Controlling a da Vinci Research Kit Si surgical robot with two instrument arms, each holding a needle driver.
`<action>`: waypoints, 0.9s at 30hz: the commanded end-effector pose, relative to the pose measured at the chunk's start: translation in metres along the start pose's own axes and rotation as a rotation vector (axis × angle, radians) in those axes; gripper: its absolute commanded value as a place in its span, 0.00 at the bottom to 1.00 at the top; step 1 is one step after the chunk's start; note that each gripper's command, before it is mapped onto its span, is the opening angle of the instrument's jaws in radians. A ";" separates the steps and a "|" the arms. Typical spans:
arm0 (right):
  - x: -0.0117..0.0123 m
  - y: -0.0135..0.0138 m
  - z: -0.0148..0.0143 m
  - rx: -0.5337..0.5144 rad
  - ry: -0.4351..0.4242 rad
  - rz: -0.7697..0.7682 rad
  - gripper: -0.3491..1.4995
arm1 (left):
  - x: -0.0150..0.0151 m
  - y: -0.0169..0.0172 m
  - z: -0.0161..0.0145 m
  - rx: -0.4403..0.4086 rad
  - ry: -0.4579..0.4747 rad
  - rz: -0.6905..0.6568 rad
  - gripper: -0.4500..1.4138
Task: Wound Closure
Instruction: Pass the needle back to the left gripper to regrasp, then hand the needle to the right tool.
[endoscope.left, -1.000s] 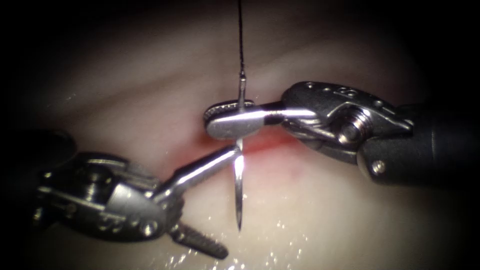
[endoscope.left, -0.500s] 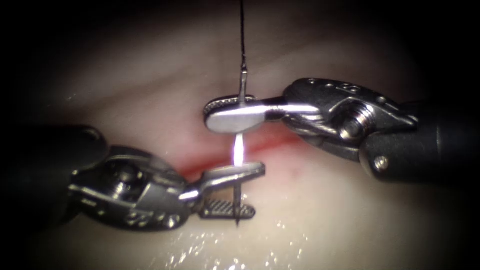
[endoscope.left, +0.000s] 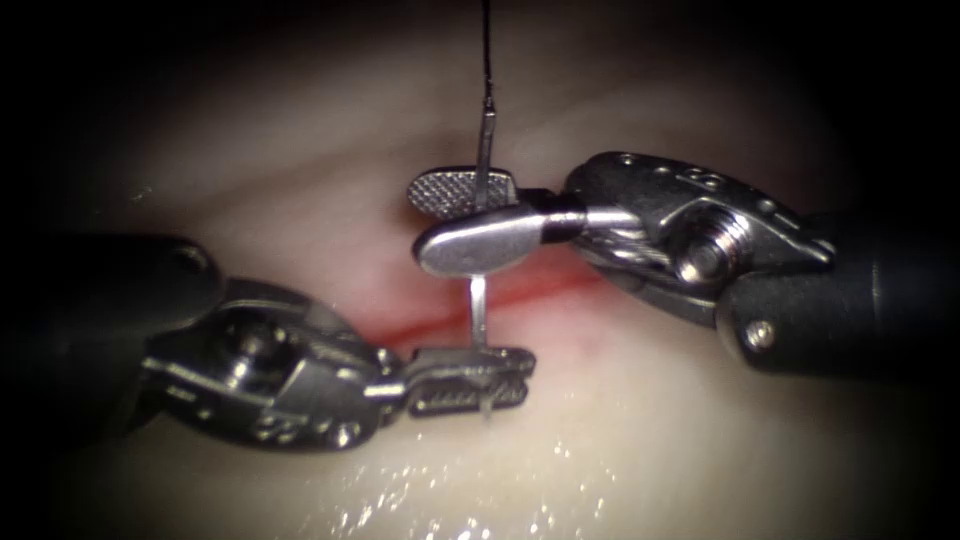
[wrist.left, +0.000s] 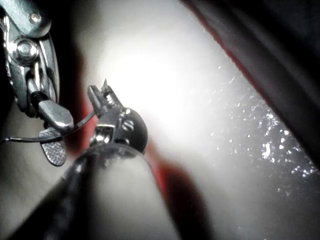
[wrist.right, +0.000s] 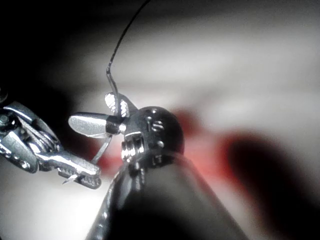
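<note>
Over the cut, needle (endoscope.left: 479, 310): held clear of the tissue (endoscope.left: 650, 430), standing near upright at frame centre, tip toward 6 o'clock, thread end toward 12 o'clock. No part is seen buried in tissue.
Left end effector (endoscope.left: 470, 380): brought in from 8 o'clock; jaws closed on the needle close to its tip, the point just showing beyond them.
Right end effector (endoscope.left: 465, 215): brought in from 3 o'clock; jaws parted, the ridged face of the far jaw exposed, with the needle's shank near the thread end passing between them. Nothing is judged to be gripped by these jaws.
Change over one second: the needle was clamped by the right tool while the left jaws stood open beside it. Those jaws have since been closed near the tip and the right grip loosened. A pass of the needle from right to left is read from this.
Thread (endoscope.left: 487, 50): run from the needle's end straight toward 12 o'clock and out of frame; held by neither tool.
Cut (endoscope.left: 560, 290): seen as a line of red fluid slanting from 8 o'clock toward 2 o'clock behind the needle.
Progress: no stitch or knot can be made out on the visible stretch, so closure is judged early, with nearly all of it left to do.
</note>
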 end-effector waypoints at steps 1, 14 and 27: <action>-0.0005 0.0001 0.0009 0.001 -0.001 -0.011 0.88 | -0.0004 0.0001 0.0006 0.011 0.001 -0.003 0.00; -0.0005 -0.0003 -0.0002 0.004 0.002 0.128 0.86 | -0.0005 -0.0002 0.0004 0.030 -0.008 0.015 0.00; -0.0002 0.0006 -0.0002 -0.017 0.015 0.169 0.99 | -0.0003 -0.0001 0.0001 0.028 -0.005 0.080 0.00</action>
